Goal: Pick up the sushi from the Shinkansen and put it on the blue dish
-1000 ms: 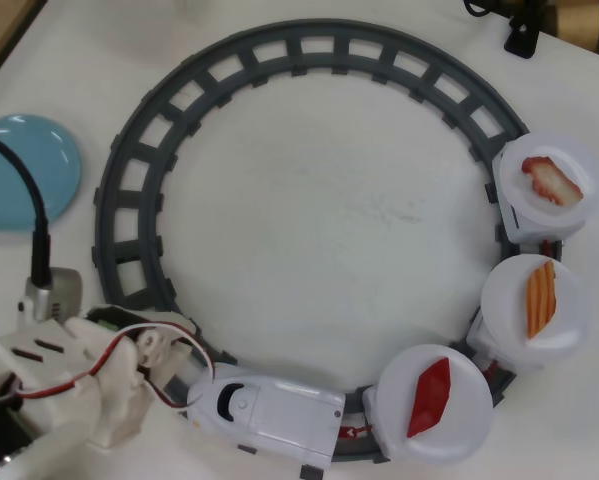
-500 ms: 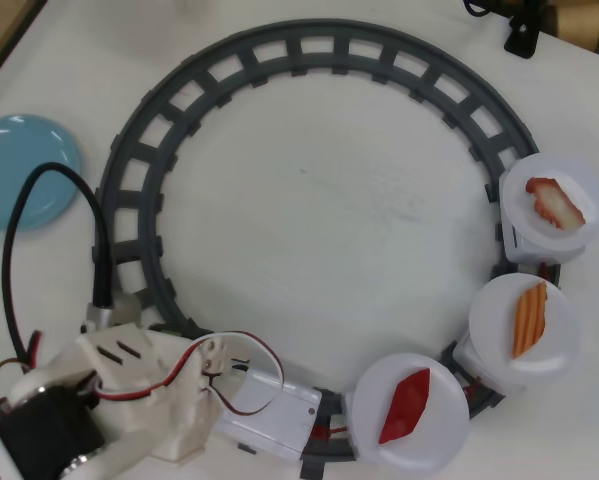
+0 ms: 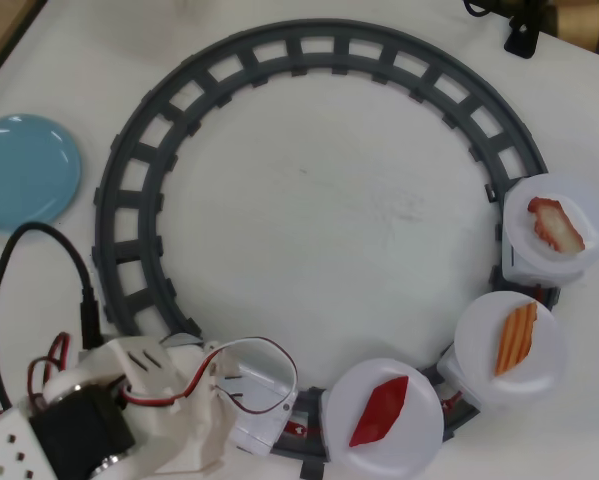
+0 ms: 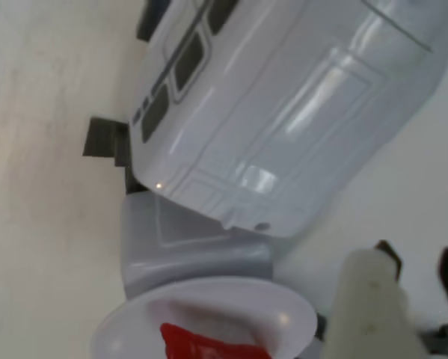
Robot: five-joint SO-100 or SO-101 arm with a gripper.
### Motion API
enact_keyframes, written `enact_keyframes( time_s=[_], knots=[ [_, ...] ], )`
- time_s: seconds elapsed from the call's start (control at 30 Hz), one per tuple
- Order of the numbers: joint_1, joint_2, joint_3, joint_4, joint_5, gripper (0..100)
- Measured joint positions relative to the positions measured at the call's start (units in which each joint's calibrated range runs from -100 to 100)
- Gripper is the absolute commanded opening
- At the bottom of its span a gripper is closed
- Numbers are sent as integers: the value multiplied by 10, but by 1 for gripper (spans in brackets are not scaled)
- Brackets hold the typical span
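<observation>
The white Shinkansen (image 4: 283,105) fills the wrist view, with its black windows at the upper left. In the overhead view my arm covers most of its front (image 3: 264,432) at the bottom of the grey track (image 3: 309,40). The dark red sushi (image 3: 379,411) lies on the first white dish (image 3: 419,440) behind it, and its end shows in the wrist view (image 4: 201,345). The blue dish (image 3: 24,170) sits at the far left, outside the track. My gripper (image 3: 247,415) hangs over the train's front, left of the sushi. Only one pale finger (image 4: 369,314) shows.
Two more white dishes ride the track on the right, one with an orange-striped piece (image 3: 519,338) and one with a red-and-white piece (image 3: 556,224). A black cable (image 3: 39,260) loops up from my arm base. A dark object (image 3: 524,35) stands at the top right.
</observation>
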Motion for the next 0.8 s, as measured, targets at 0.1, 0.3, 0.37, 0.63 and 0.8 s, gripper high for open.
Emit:
enact_keyframes(
  time_s=[0.1, 0.3, 0.37, 0.63, 0.8],
  knots=[
    [9, 0, 0, 4, 12, 25],
    [17, 2, 0, 6, 36, 25],
    [26, 2, 0, 5, 51, 25],
    [68, 2, 0, 4, 123, 25],
    [94, 3, 0, -40, 138, 25]
  ],
)
